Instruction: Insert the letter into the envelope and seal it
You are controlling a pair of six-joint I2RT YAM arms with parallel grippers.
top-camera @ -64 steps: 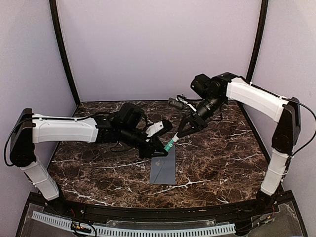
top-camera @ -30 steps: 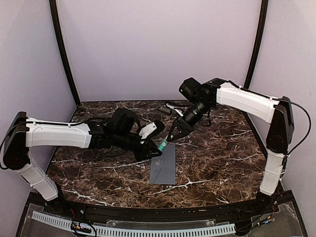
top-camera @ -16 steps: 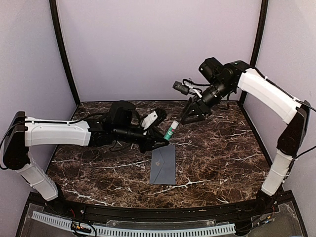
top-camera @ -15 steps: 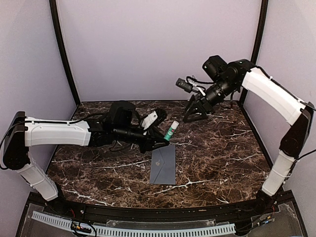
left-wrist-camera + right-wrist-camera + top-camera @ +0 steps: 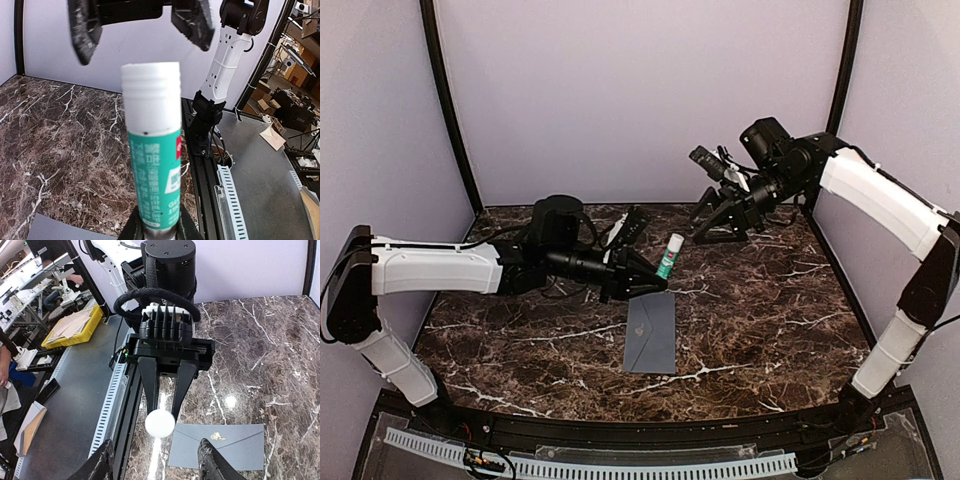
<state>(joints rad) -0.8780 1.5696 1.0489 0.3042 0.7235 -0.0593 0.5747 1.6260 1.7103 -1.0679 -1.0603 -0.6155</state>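
Envelope (image 5: 652,333) lies long-axis near-to-far; left tool (image 5: 655,282) clamps glue stick (image 5: 670,254), right tool (image 5: 703,226) spread.

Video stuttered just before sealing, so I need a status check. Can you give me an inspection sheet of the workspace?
Surface: dark marbled table.
Job's things: envelope lying flat on the table; letter not seen in any view.
Clutter: nothing seen.
Hands: left hand shut on the base of a glue stick, held off the table; right hand open, raised, apart from the stick.
Cables: black cable looped on the left wrist.
Surroundings: lilac walls.
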